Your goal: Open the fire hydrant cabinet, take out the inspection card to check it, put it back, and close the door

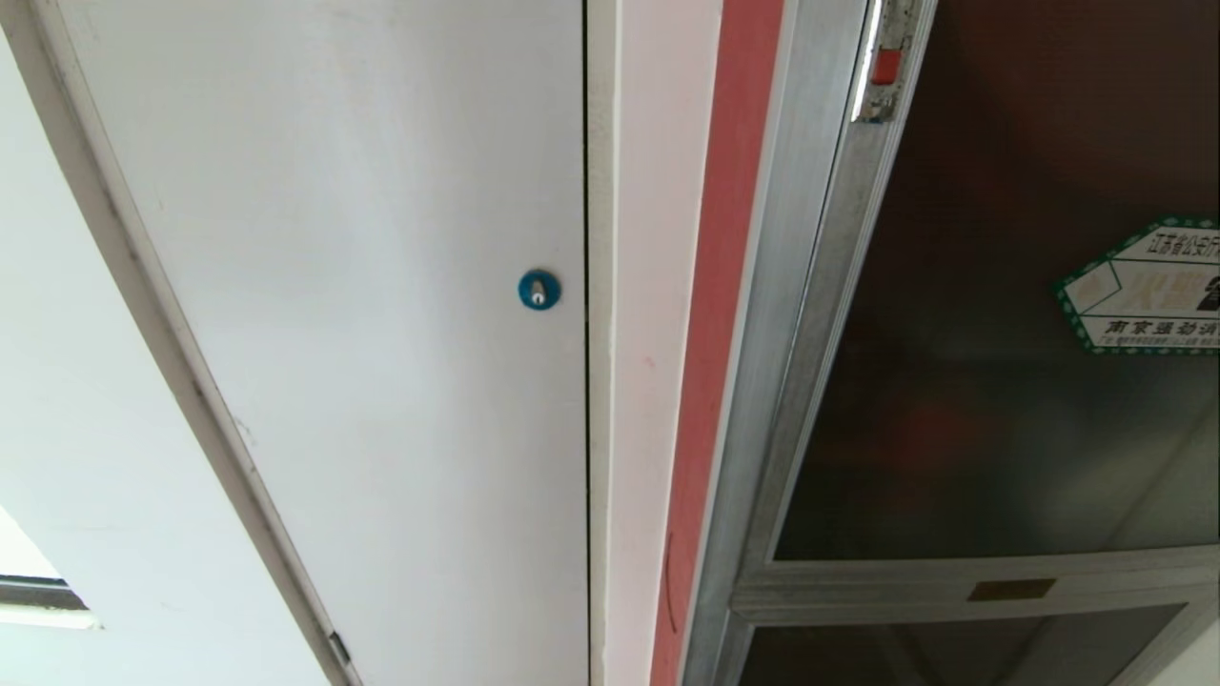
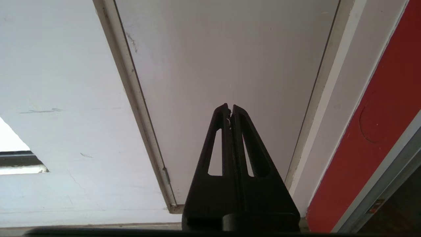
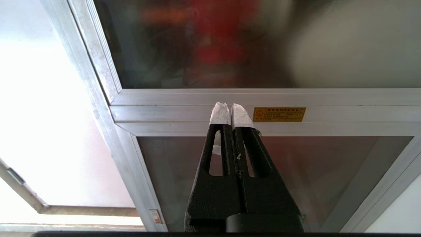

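The fire hydrant cabinet stands at the right of the head view, its aluminium frame closed. Its door is dark tinted glass with a green-bordered white sticker and a small red latch near the top. Red shapes show dimly behind the glass. The inspection card is hidden. My right gripper, with white-wrapped tips, is shut and empty, pointing at the frame's cross rail, apart from it. My left gripper is shut and empty, facing a white panel. Neither arm shows in the head view.
A plain white panel with a blue round lock fills the left. A red strip runs beside the cabinet frame. A small brass plate sits on the cross rail above a lower dark glass pane.
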